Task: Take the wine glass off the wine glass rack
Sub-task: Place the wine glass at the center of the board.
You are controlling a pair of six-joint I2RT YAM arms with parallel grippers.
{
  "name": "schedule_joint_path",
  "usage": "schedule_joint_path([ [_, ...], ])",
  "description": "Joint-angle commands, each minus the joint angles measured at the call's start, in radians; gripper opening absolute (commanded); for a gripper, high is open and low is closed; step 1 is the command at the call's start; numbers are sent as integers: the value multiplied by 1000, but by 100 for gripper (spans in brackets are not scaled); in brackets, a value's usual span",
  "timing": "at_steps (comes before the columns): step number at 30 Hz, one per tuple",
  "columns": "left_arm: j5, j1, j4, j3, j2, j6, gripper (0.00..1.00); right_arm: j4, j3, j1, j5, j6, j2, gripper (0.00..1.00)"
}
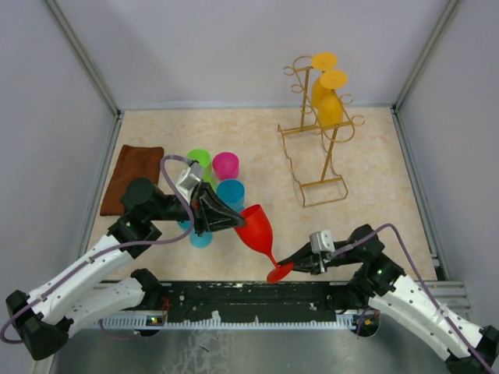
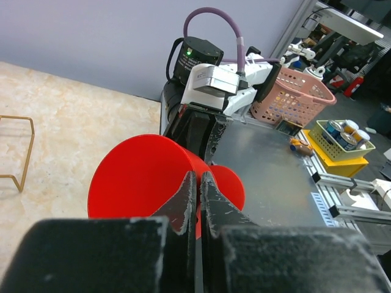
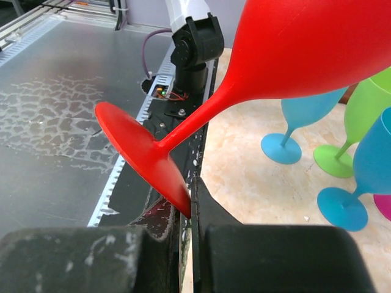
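Top external view: left hand pinches the red wine glass by its rim, right hand pinches its foot, over the near edge of the tabletop. Recommend the right hand let go slowly, since the thin rim grip may slip.

Robotics laboratory, enclosed test cell. Bounded in the top view by plain grey wall panels set in aluminium frame posts. Floored with a beige stone-pattern tabletop. Fitted along the bottom edge with a black mounting rail carrying a cabled left arm and right arm. Backed, at the right of the left wrist view, by a sheet-metal bench, slotted aluminium extrusions, a pink basket and a yellow tray of cans.
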Motion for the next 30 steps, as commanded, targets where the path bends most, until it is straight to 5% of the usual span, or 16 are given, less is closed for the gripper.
schedule_joint_path([
  [1, 65, -54, -122, -9, 5, 25, 0, 51, 66, -14, 279, 34, -4, 0],
  [6, 5, -54, -178, 2, -26, 65, 0, 35, 71, -15, 330, 40, -15, 8],
  [11, -249, -54, -478, 89, -60, 177, 0, 49, 68, -14, 377, 91, -27, 52],
  [13, -355, -54, -556, 114, -73, 196, 0, 64, 64, -15, 359, 101, -32, 61],
  [19, -474, -55, -628, 116, -91, 200, 0, 109, 50, -13, 295, 112, -59, 70],
  [30, -469, -57, -615, 49, -23, 156, 0, 76, 43, -14, 389, 91, -107, 74],
])
